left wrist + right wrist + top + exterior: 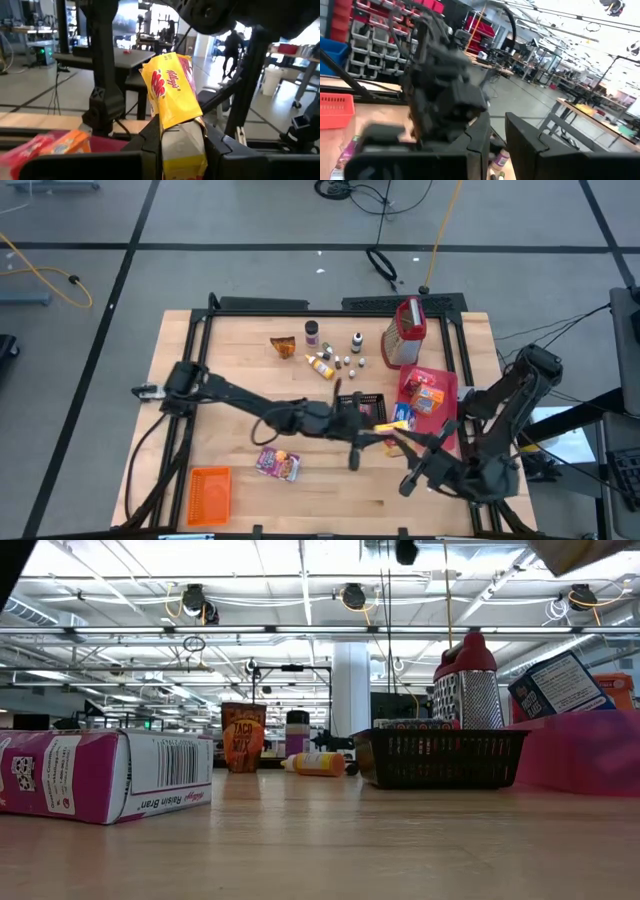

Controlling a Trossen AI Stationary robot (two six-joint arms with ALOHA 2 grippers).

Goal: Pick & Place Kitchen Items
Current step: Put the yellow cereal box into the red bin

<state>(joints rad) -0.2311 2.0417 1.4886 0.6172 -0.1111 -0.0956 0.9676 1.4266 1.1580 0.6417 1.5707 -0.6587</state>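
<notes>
Both claws were mid-table: my left gripper (pixel 182 145) was clamped on a yellow Kellogg's box (pixel 172 92), and the right gripper (pixel 497 145) just beside it had its fingers slightly parted, holding nothing.

counter (pixel 240 370): pale wood, dark frame
near left: orange crate (pixel 209 495)
centre-front: purple Raisin Bran box (pixel 278 464)
centre: black mesh basket (pixel 361 407)
right: red tray (pixel 441 380)
far side: Taco Mix packet (pixel 283 346), small bottles (pixel 322 364), red-topped grater (pixel 404 332)

Yellow cereal box (pixel 172 97) in left claw (pixel 181 150)
</notes>
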